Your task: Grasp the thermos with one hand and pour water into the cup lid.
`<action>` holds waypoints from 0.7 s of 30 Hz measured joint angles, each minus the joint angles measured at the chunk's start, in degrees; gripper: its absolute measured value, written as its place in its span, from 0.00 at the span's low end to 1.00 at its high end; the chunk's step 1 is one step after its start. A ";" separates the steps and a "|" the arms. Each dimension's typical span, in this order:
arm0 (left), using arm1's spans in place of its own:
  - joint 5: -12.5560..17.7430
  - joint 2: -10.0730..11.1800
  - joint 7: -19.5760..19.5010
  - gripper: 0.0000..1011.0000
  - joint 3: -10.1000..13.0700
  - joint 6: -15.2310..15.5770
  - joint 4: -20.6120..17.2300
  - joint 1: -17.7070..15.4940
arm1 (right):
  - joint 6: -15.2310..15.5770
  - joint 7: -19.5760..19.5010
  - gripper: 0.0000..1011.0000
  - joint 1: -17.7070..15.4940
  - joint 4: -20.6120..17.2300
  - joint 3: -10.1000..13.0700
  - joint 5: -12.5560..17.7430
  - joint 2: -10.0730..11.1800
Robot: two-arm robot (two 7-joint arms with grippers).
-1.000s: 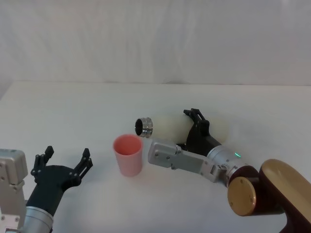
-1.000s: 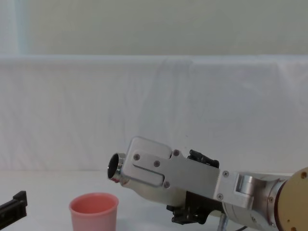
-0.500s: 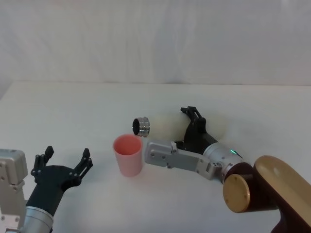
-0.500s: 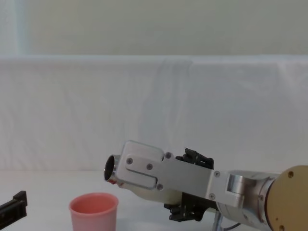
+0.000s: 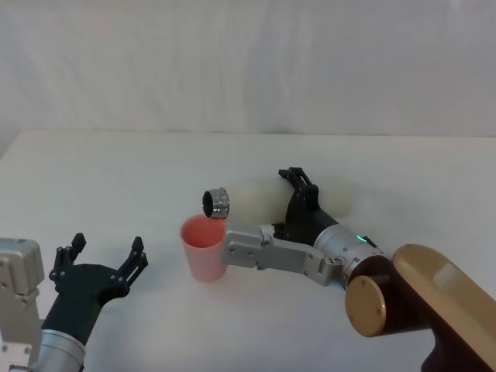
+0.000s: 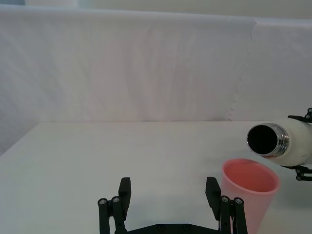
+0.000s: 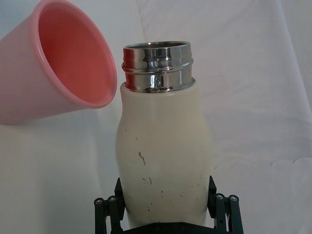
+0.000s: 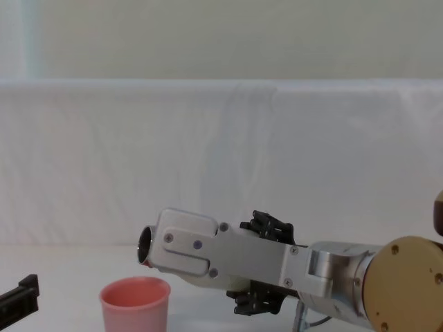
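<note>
In the head view the right gripper (image 5: pixel 298 203) sits just right of the frame's centre, its black fingers clamped on either side of the cream-white thermos (image 5: pixel 252 199), which it holds off the white table (image 5: pixel 116 170) tipped nearly on its side. The thermos's steel threaded neck (image 5: pixel 215 203) points toward the left of the frame and hangs just above the far right part of the rim of the cup lid (image 5: pixel 204 248), a salmon-pink cup standing upright on the table a little left of centre and below the neck. In the right wrist view the thermos body (image 7: pixel 164 156) fills the lower middle, gripped low down between the two black fingers (image 7: pixel 107 209), with faint dark specks on its surface; the open steel mouth (image 7: pixel 156 66) lies just beside the pink cup's rim (image 7: pixel 73 68) in the upper left of that frame, close but not visibly touching. The left wrist view shows the dark open mouth of the thermos (image 6: pixel 265 140) at the right edge, slightly above and overlapping the far side of the cup (image 6: pixel 248 192); no water can be made out there. In the chest view the cup (image 8: pixel 135 304) stands at lower left with the neck (image 8: pixel 145 245) above its right side, mostly hidden behind the silver arm link (image 8: pixel 221 252). The left gripper (image 5: pixel 99 271) rests at the lower left of the head view, fingers spread wide apart and holding nothing, well apart from the cup.
</note>
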 joint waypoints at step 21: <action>0.00 0.00 0.00 0.99 0.00 0.00 0.00 0.00 | 0.77 -0.29 0.95 0.04 -0.63 -0.59 -2.23 0.67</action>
